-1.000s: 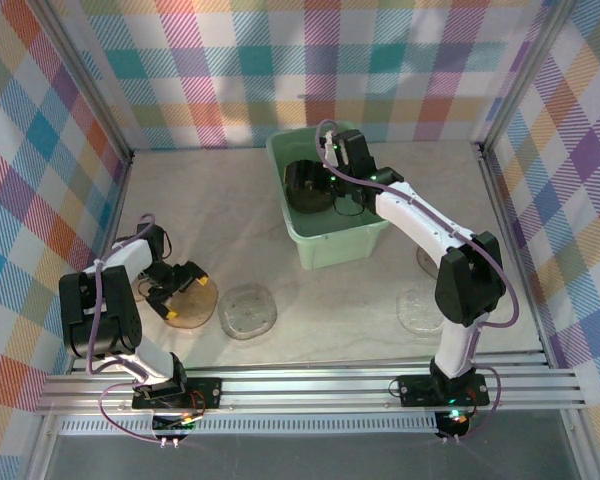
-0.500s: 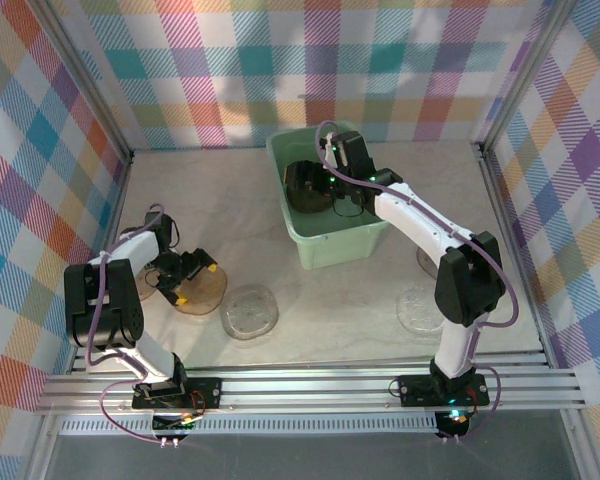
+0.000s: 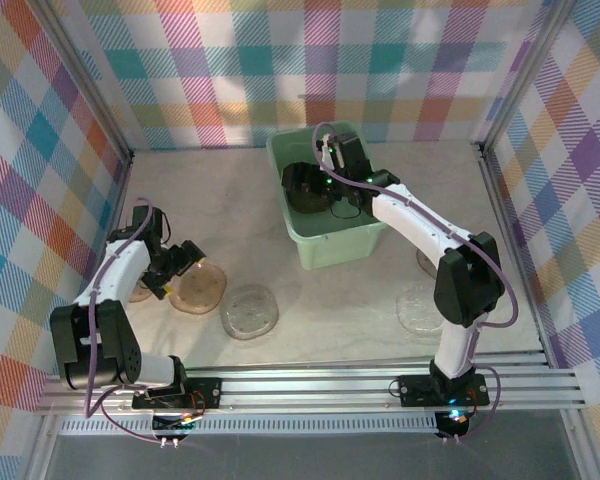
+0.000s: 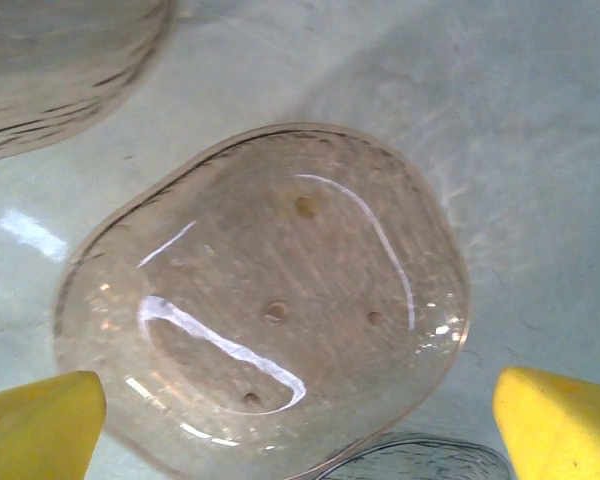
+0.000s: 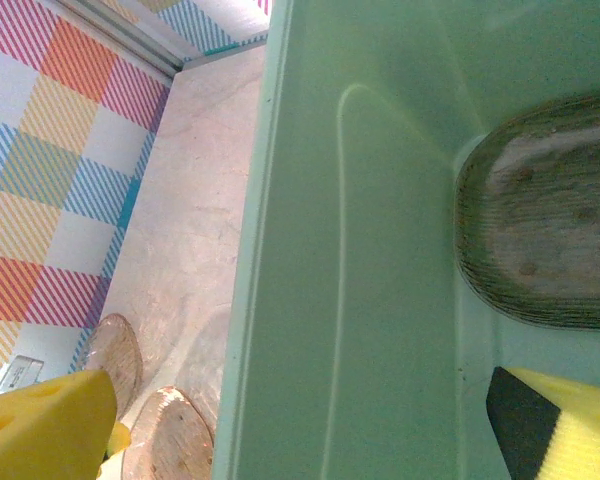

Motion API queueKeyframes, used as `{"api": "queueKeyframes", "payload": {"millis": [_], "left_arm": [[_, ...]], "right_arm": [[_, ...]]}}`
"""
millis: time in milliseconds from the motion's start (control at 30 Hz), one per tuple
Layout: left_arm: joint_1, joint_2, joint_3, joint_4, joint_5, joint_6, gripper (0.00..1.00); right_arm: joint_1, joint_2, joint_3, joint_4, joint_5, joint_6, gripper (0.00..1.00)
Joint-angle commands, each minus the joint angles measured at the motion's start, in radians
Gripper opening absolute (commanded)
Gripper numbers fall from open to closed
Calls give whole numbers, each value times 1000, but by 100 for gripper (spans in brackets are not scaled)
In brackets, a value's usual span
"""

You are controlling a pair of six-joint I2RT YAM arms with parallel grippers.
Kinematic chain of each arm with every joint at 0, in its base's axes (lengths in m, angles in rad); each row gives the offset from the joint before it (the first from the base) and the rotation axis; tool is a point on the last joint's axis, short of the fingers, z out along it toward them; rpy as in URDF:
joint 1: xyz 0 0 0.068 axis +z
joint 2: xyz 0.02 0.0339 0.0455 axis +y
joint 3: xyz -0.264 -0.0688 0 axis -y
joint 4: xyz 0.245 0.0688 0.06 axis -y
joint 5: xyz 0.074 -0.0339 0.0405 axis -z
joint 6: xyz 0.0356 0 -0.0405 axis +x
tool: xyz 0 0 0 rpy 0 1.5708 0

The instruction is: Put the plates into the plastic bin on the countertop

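Observation:
An amber plate [image 3: 204, 288] lies on the countertop [image 3: 230, 215] at the left, and in the left wrist view this plate [image 4: 270, 300] sits flat. My left gripper [image 3: 175, 268] hovers open over its left edge; in the wrist view the gripper [image 4: 300, 430] holds nothing. A second plate [image 4: 60, 60] lies beside it and a clear plate [image 3: 248, 310] lies nearer. The plastic bin [image 3: 280, 165] stands at the centre back with a dark plate [image 5: 540, 230] inside. My right gripper [image 3: 318, 182] is open above the bin; in its wrist view the gripper [image 5: 300, 440] is empty.
Two clear plates [image 3: 420, 308] [image 3: 427, 262] lie on the countertop right of the bin, the farther one partly behind the right arm. Plaid walls close the left, back and right. An aluminium rail [image 3: 310, 385] runs along the near edge.
My left arm has risen and moved slightly back, its gripper still open. The amber plate now lies a little farther back and right. The right arm has hardly moved.

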Motion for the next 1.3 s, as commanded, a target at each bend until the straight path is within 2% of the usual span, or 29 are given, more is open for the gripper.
{"api": "queueKeyframes", "payload": {"millis": [0, 333, 767, 1267], "left_arm": [[13, -33, -54, -88, -57, -34, 98], [22, -3, -168, 22, 14, -83, 92], [20, 111, -172, 104, 32, -70, 87], [22, 128, -172, 108, 34, -37, 69]], "right_arm": [[11, -23, -11, 23, -18, -3, 96], [15, -46, -38, 24, -15, 0, 96], [15, -55, -46, 4, 17, 16, 96], [14, -45, -46, 14, 23, 59, 96]]}}
